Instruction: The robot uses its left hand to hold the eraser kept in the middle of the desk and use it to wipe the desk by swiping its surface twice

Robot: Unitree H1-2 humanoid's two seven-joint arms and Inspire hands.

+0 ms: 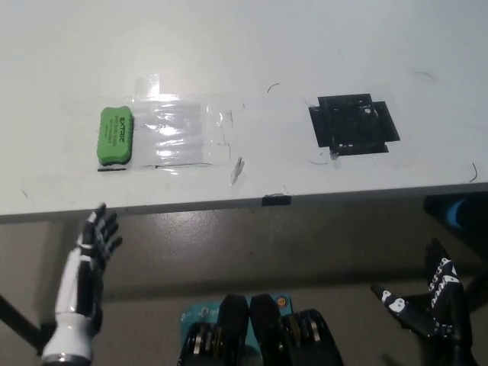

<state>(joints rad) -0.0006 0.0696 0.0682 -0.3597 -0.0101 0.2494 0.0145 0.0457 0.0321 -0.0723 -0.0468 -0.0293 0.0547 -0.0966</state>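
Seen from above, a white desk (305, 46) fills the upper half of the view, its front edge running across the middle from left to right. The robot's white left hand (95, 240) is at the lower left, below that front edge and off the desk, with its fingers spread apart and pointing up toward the desk; it holds nothing and touches nothing. The green eraser (115, 136) lies on the desk's left part, standing lengthwise away from the front edge, a little above and slightly right of the left hand, well apart from it. Just right of the eraser, touching or nearly touching it, is a shiny patch of clear tape (179, 130) stuck flat on the surface. Further right, well apart from the eraser, is a square of black tape (352, 123). A small black tab (276, 200) sits on the front edge near the middle. Between the eraser and the black square the desk surface is bare white apart from the clear patch. The black right hand (427, 305) rests at the lower right, below the desk, fingers apart and holding nothing.
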